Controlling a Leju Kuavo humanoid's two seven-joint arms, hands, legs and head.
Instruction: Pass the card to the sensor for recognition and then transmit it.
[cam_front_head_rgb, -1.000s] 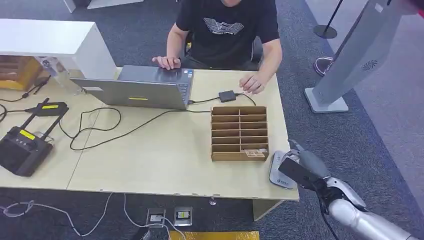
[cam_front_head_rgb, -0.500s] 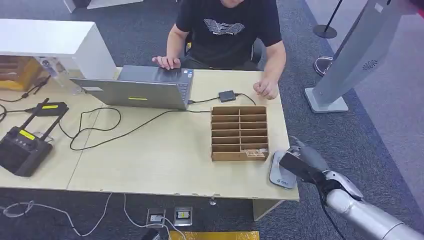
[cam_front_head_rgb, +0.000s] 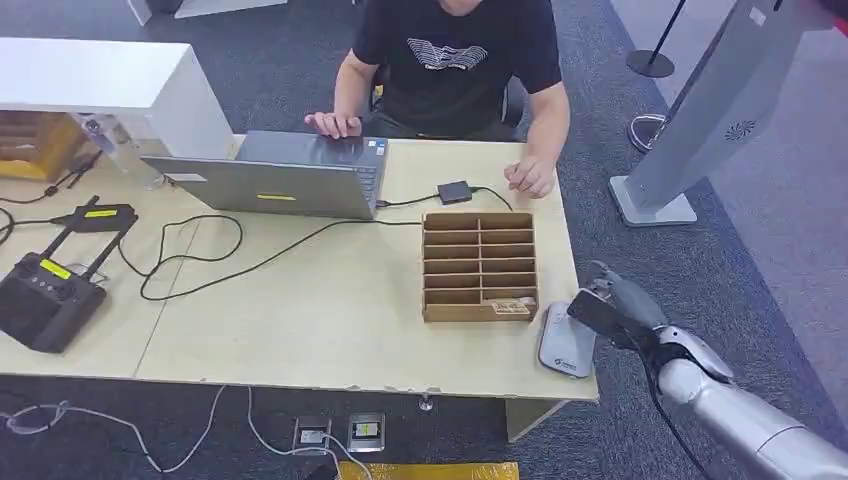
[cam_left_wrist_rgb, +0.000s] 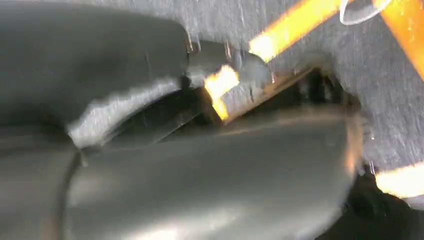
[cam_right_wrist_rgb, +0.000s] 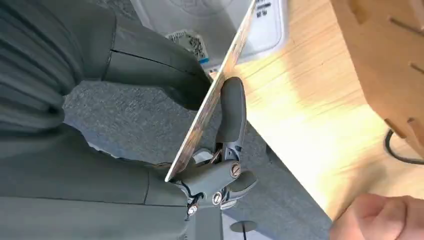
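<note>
Table (cam_front_head_rgb: 330, 330) corner, card (cam_front_head_rgb: 601, 313) pinched in right hand (cam_front_head_rgb: 628, 304), beside sensor (cam_front_head_rgb: 565, 341)

the card (cam_front_head_rgb: 598, 313) is a thin dark rectangle pinched in my right hand (cam_front_head_rgb: 628, 312), tilted, at the lower right of the head frame, just past the table's right edge. seen edge-on in the wrist frame, it slants above the sensor (cam_front_head_rgb: 566, 340), a flat grey pad lying on the table's right corner.

Wooden organizer (cam_front_head_rgb: 479, 266) just beside sensor (cam_front_head_rgb: 566, 340)
</note>
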